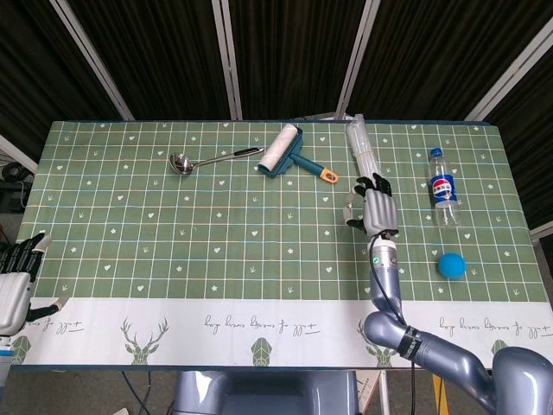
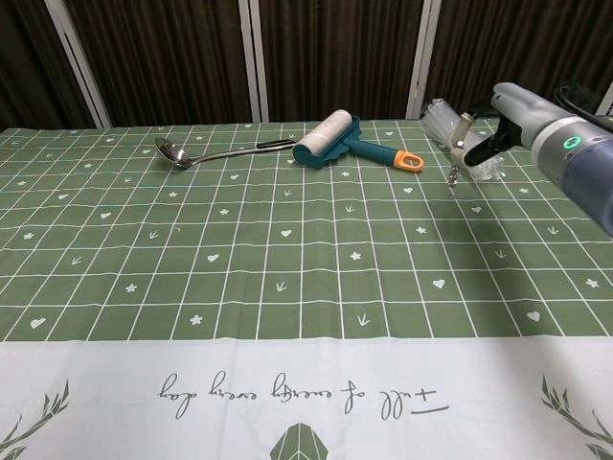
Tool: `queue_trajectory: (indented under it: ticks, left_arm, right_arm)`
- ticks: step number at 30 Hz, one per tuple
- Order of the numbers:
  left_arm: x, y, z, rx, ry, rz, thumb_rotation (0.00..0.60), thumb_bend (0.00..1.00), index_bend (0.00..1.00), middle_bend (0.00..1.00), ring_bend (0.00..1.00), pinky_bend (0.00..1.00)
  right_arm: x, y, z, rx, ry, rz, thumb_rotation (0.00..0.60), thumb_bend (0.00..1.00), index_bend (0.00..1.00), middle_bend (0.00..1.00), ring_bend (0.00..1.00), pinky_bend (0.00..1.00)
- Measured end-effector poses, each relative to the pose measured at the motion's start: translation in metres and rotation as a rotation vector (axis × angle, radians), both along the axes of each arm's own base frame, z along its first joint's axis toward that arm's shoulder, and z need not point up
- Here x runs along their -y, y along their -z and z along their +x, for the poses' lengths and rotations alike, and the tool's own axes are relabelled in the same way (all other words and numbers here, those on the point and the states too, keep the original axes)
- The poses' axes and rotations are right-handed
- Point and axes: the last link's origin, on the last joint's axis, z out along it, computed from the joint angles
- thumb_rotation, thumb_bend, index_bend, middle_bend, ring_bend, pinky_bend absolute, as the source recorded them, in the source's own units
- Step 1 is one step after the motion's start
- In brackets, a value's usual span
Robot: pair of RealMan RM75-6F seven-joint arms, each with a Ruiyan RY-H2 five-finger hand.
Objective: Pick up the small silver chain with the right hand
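Note:
My right hand (image 1: pixel 373 207) hovers over the right half of the green table, just below the clear packet (image 1: pixel 365 156). It pinches the small silver chain (image 2: pixel 453 175), which dangles from the fingertips (image 2: pixel 466 146) a little above the cloth. In the head view the chain (image 1: pixel 350 221) shows only as a small pale bit by the thumb. The right hand (image 2: pixel 487 142) comes in from the right edge of the chest view. My left hand (image 1: pixel 15 285) rests off the table's near left corner, fingers apart, holding nothing.
A steel ladle (image 1: pixel 203 160) and a teal lint roller (image 1: pixel 285 151) lie at the far middle. A Pepsi bottle (image 1: pixel 443 186) lies at the right, and a blue ball (image 1: pixel 451 264) sits nearer the front. The table's white front strip (image 1: pixel 259 324) runs along the near edge.

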Motion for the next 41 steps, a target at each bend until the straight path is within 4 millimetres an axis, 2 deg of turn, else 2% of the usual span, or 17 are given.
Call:
queue_trajectory:
  ticks: [24,41]
  left_arm:
    - [-0.002,0.003,0.001,-0.001,-0.012,-0.018,0.6,0.15,0.0,0.0,0.0,0.0]
    - [-0.004,0.006,0.001,-0.002,-0.018,-0.03,0.6,0.15,0.0,0.0,0.0,0.0]
  right_arm:
    - [0.029,0.005,-0.017,0.006,0.062,-0.012,0.6,0.39,0.59,0.19,0.0,0.03]
    - [0.033,0.01,-0.019,0.007,0.068,-0.007,0.6,0.39,0.59,0.19,0.0,0.03]
